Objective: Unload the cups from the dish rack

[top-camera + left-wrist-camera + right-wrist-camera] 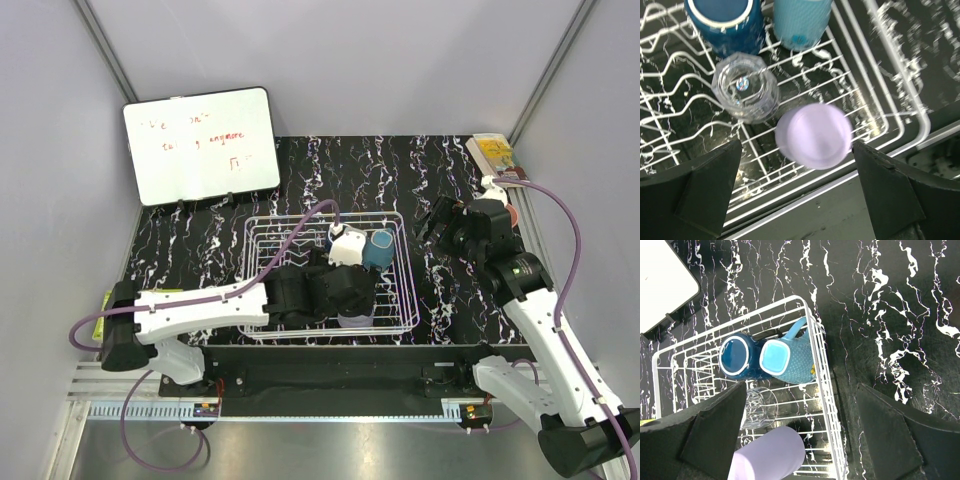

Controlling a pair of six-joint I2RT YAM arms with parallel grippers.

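1. Reaching in from 8 o'clock, the left arm (200, 310) hangs over the dish rack (395, 280) at the centre of the surface (450, 170). The right arm (500, 260) sits at the rack's 3 o'clock.
2. The left jaws stand wide apart, flanking the lavender cup (813, 135) without touching it. The clear glass (745, 87) is at its 10 o'clock, the dark blue cup (727, 20) and teal cup (800, 20) toward 12.
3. The right jaws gape empty, with the rack and its four cups at 7 to 9 o'clock.

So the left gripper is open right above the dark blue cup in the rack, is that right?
Not quite. The left gripper is open, but it is above the lavender cup in the dish rack, not the dark blue cup, which stands further along the rack. The left wrist view shows the lavender cup between the fingers.
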